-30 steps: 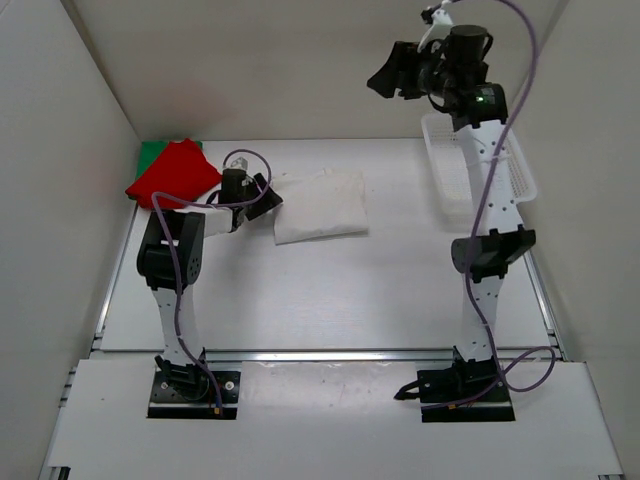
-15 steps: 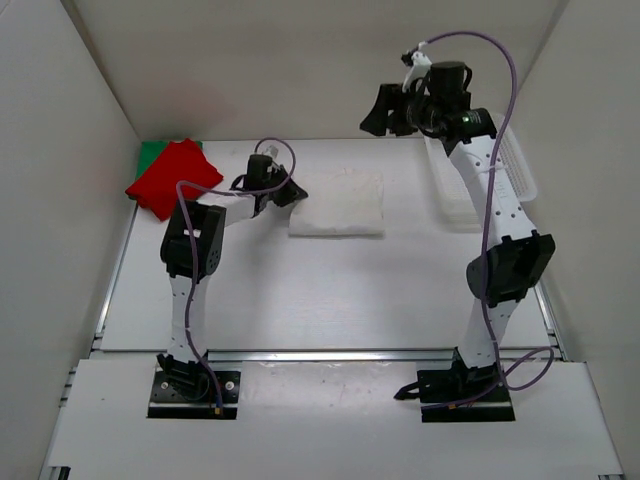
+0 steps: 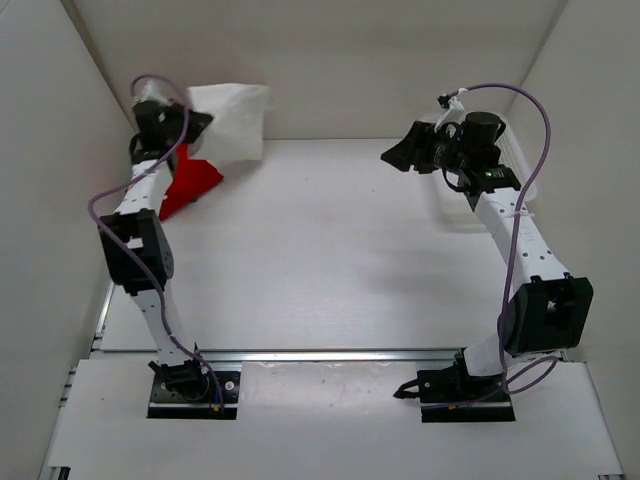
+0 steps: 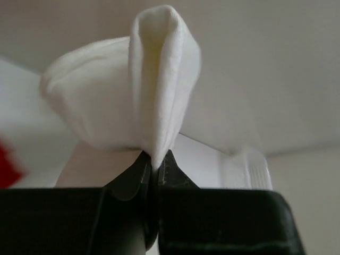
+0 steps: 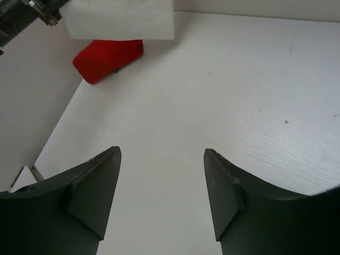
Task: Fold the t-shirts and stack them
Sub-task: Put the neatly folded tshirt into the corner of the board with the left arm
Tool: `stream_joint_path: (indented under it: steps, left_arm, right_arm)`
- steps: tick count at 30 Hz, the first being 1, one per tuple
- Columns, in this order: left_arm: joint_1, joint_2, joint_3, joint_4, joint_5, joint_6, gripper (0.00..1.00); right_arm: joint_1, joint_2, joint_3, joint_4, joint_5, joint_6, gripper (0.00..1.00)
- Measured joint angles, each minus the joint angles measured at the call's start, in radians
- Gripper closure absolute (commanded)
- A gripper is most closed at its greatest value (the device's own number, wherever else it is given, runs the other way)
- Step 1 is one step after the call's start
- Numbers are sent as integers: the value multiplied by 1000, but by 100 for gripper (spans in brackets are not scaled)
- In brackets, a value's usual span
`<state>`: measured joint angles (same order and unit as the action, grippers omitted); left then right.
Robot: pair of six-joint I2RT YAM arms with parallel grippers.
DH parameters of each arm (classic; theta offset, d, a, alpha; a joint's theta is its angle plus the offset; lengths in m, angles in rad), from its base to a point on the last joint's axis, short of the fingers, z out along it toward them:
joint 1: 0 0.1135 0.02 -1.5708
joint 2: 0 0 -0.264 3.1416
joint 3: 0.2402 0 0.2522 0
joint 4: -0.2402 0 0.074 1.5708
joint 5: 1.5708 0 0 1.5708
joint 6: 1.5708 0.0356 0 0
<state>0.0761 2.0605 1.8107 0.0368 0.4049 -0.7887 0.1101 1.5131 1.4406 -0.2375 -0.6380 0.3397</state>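
The off-white t-shirt [image 3: 232, 120] and the red t-shirt [image 3: 192, 183] are plain, the table [image 3: 330, 260] white.

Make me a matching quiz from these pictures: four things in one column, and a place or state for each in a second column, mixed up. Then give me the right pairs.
Things:
1. off-white t-shirt
2. red t-shirt
3. left gripper
4. right gripper

Places or states:
A. open, holding nothing
B. lying on the table at its far left corner
C. lifted off the surface, hanging in the air
D. clamped shut on a fold of cloth

Pairs: 1-C, 2-B, 3-D, 4-A
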Motion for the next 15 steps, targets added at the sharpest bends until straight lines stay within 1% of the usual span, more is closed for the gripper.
stream_joint_path:
  steps: [1, 3, 4, 6, 8, 9, 10, 11, 13, 15]
  left_arm:
    - [59, -39, -90, 35, -15, -11, 80]
    - [171, -106, -263, 82, -51, -34, 6]
    - [222, -129, -344, 118, -71, -56, 1]
    - [302, -163, -493, 173, -102, -100, 2]
    - [343, -180, -599, 197, -122, -126, 1]
    - [348, -190, -640, 205, -131, -134, 2]
    - [347, -208, -683, 212, -142, -139, 1]
    - [341, -232, -722, 216, -153, -142, 2]
    - [332, -311, -800, 220, -182, -145, 2]
    - [326, -399, -851, 218, -211, -145, 2]
  right_arm:
    - [4, -5, -29, 28, -9, 4, 38]
    - [19, -7, -85, 58, -21, 10, 37]
    - [31, -6, -117, 64, -26, 14, 35]
    - [63, -5, -177, 80, -32, 20, 33]
    - [110, -3, -233, 98, -35, 27, 31]
    - [132, -2, -258, 105, -37, 32, 24]
    - [153, -2, -286, 121, -39, 41, 19]
    - [173, -3, -318, 143, -42, 50, 19]
    - [214, -7, -397, 195, -39, 64, 1]
    - [246, -26, -495, 243, -27, 85, 1]
